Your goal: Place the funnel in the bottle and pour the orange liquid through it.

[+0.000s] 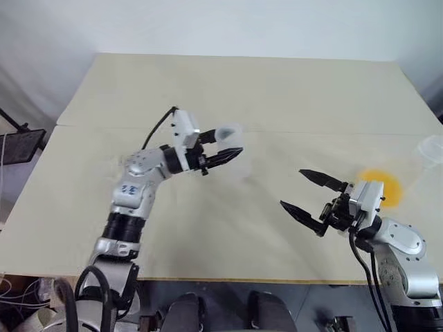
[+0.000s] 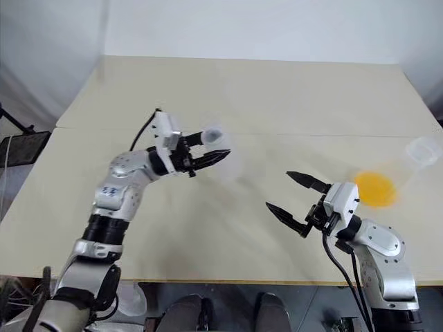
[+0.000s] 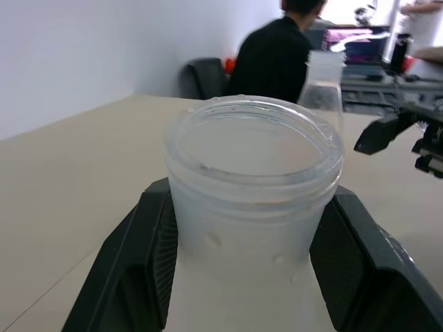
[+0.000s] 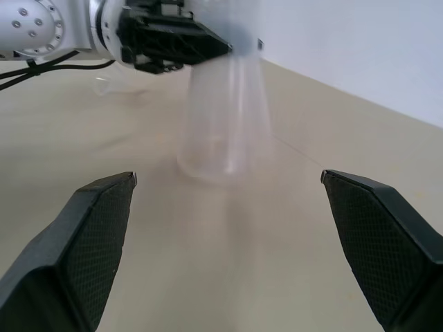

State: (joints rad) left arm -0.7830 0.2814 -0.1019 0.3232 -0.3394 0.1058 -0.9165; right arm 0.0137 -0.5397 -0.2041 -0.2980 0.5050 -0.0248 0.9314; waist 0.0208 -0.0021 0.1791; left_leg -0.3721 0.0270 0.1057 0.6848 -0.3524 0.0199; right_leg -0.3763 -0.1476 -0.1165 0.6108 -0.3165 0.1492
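The left gripper is clamped around the neck of the bottle, a clear container with a wide round mouth, its 2 black fingers pressed against either side just below the rim. The bottle is held up above the middle of the beige surface. The right gripper hovers well apart to the right, jaws spread wide and holding nothing. The orange liquid sits in a clear flask by the right edge. A seated person shows beyond the surface.
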